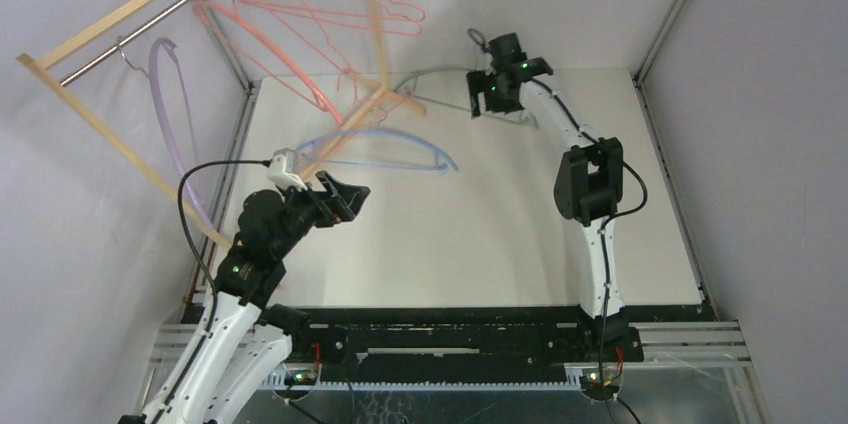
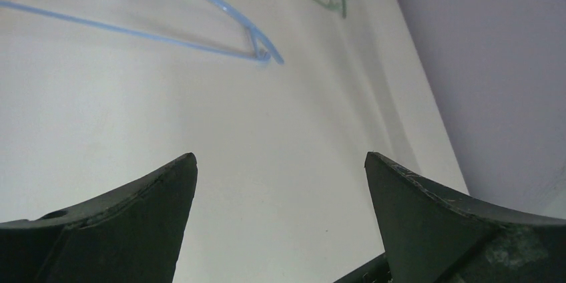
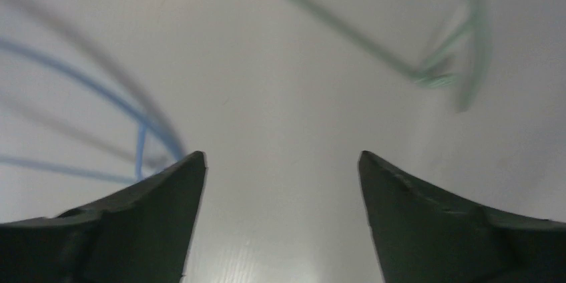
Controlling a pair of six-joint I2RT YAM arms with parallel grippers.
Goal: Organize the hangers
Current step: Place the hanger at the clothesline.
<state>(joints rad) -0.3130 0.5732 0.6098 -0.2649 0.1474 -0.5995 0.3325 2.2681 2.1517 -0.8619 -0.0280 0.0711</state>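
Several pink wire hangers [image 1: 330,19] and a lilac hanger [image 1: 170,109] hang on the rack's metal rod [image 1: 150,29] at the far left. A blue hanger [image 1: 380,131] lies on the table by the rack's foot. It also shows in the left wrist view [image 2: 257,49] and the right wrist view [image 3: 143,119]. A green hanger [image 1: 430,74] lies at the back, seen also in the wrist views [image 2: 327,6] [image 3: 427,76]. My left gripper [image 1: 350,196] [image 2: 280,163] is open and empty, in front of the blue hanger. My right gripper [image 1: 485,94] [image 3: 280,159] is open and empty, just beside the green hanger.
The light wooden rack frame [image 1: 100,24] leans over the table's far left corner, its foot [image 1: 370,104] resting on the white table [image 1: 480,244]. Grey walls and metal posts close in the back and both sides.
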